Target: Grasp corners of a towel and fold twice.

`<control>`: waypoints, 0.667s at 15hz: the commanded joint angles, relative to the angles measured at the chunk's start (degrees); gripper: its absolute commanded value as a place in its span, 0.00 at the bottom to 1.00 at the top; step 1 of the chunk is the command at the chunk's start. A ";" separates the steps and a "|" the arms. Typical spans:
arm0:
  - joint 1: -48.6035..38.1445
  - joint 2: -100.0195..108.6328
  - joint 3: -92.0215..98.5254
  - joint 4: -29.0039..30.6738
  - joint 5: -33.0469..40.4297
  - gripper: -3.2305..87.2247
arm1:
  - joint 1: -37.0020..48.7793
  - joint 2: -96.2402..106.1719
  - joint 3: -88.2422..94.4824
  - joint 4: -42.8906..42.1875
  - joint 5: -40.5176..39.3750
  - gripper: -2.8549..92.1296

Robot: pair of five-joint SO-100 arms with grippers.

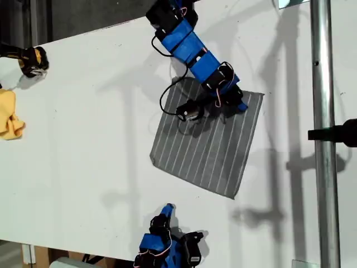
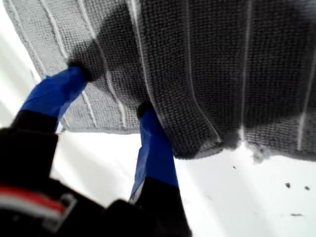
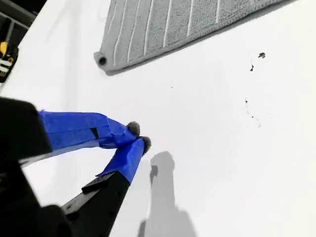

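The grey square towel with thin white stripes (image 1: 209,146) is lying flat on the white bench (image 1: 83,139), a bit toward the exterior view's right. My first gripper (image 2: 111,91) is down on it near the towel's upper corner on the exterior view's right, blue fingers (image 2: 54,91) spread with both tips pressing the cloth, which is bunched into a ridge beside them. My second gripper (image 3: 138,137) hovers over bare bench just off the towel's near edge, fingers pressed together, holding nothing.
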 commanded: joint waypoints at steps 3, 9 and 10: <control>-0.44 0.35 0.18 -0.26 0.18 0.02 | -0.70 -3.25 -4.31 8.96 0.00 0.18; -0.44 0.35 0.18 -0.26 -0.35 0.02 | 0.53 -8.17 -14.33 10.28 -2.46 0.03; 0.53 0.35 -0.26 -0.18 -1.41 0.02 | 0.70 -8.17 -14.33 10.37 -2.55 0.03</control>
